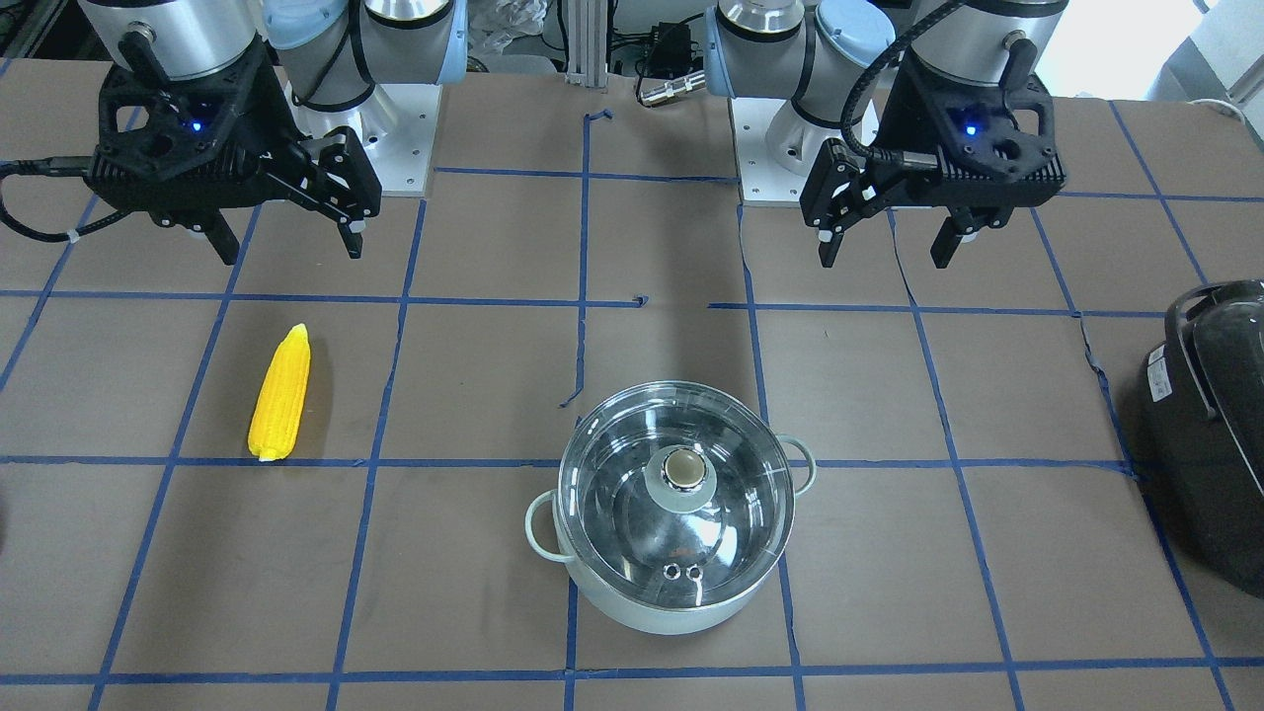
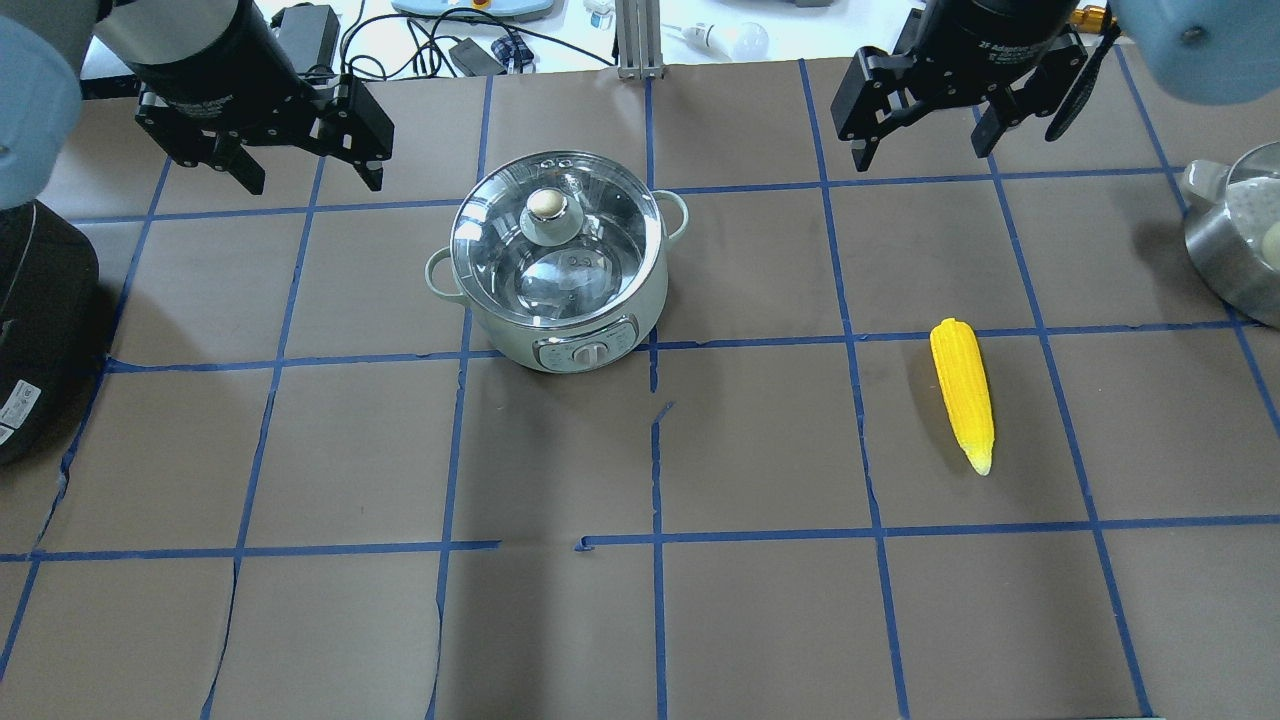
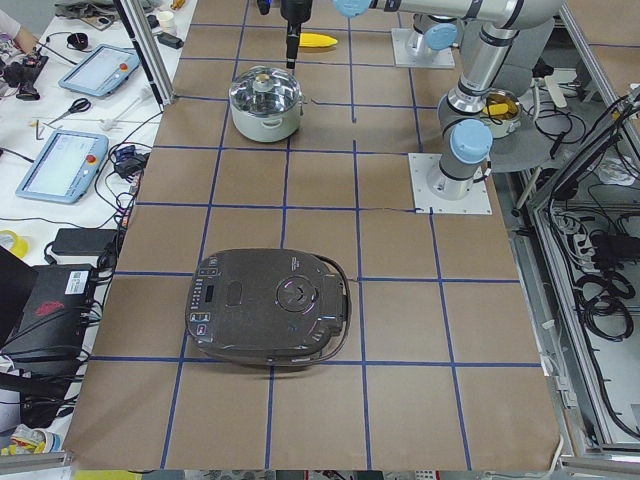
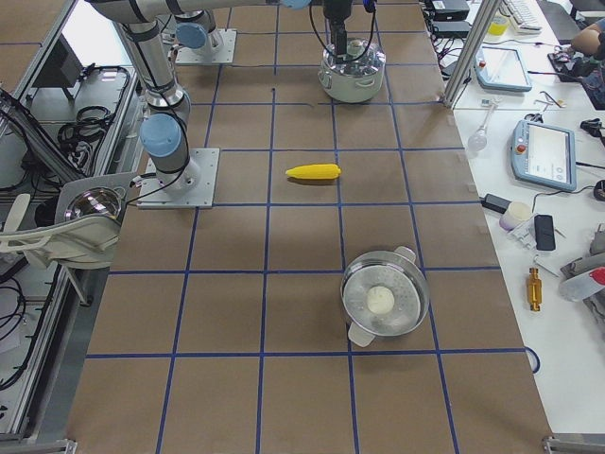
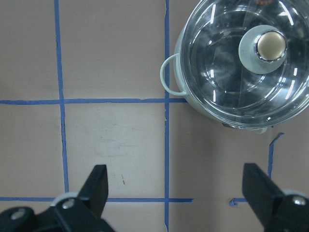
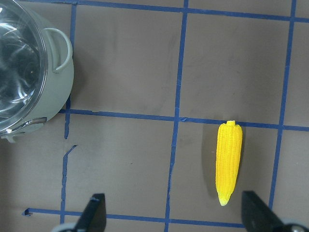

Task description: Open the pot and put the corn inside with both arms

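Observation:
The pale mint-green pot point(image 1: 681, 604) stands mid-table with its clear glass lid point(image 1: 632, 474) on; it also shows in the overhead view point(image 2: 520, 335). The yellow corn point(image 1: 279, 393) lies flat on the table on my right side, also in the overhead view point(image 2: 963, 393) and the right wrist view point(image 6: 228, 162). My left gripper point(image 1: 884, 259) is open and empty, above the table beside the pot. My right gripper point(image 1: 291, 255) is open and empty, above the table, apart from the corn. The left wrist view shows the lid's knob point(image 5: 270, 44).
A black appliance with a handle point(image 1: 1210, 434) sits at the table's end on my left. A steel pot with a white ball in it point(image 4: 383, 301) stands at the end on my right. Blue tape lines grid the brown table.

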### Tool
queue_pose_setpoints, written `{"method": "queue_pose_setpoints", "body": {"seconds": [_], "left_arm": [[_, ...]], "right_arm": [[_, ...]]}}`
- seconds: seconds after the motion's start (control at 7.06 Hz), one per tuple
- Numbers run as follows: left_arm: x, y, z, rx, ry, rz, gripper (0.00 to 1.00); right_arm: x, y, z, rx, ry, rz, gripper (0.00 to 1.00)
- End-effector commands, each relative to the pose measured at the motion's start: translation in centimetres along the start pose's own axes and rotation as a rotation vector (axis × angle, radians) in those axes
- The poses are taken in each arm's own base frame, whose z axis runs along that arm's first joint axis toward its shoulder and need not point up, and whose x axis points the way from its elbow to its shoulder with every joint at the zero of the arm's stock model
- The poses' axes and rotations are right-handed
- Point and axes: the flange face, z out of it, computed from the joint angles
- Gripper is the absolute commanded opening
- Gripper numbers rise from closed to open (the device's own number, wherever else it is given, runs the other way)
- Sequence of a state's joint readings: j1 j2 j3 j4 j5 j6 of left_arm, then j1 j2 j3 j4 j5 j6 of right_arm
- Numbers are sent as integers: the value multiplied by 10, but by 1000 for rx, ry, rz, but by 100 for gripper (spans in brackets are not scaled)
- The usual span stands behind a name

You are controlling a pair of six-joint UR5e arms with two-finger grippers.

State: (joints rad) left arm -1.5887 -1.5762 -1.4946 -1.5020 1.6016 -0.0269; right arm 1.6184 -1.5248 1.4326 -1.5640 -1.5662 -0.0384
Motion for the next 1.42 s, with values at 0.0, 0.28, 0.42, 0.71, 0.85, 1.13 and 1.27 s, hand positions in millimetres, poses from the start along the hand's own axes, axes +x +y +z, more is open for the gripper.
{"method": "queue_pose_setpoints", "body": {"seconds": [0.0,0.28,0.42,0.71,0.85,1.13,1.27], "left_arm": [[35,-18,6,92,19,-33,100],[86,-41,48,108,47,5,100],[97,-48,83,53,33,17,100],[107,-65,131,-14,54,-44,100],[116,-79,154,13,91,-68,100],[120,-84,188,-29,89,-75,100],[122,-87,198,-42,86,-83,100]], "right_arm": [[0,0,0,1,0,0,100],[-3,0,0,1,-5,-5,100],[-2,0,0,1,0,-5,100],[-2,0,0,1,0,-5,100],[-2,0,0,1,-2,-5,100],[-3,0,0,1,-3,-6,100],[-2,0,0,1,-2,-5,100]]}}
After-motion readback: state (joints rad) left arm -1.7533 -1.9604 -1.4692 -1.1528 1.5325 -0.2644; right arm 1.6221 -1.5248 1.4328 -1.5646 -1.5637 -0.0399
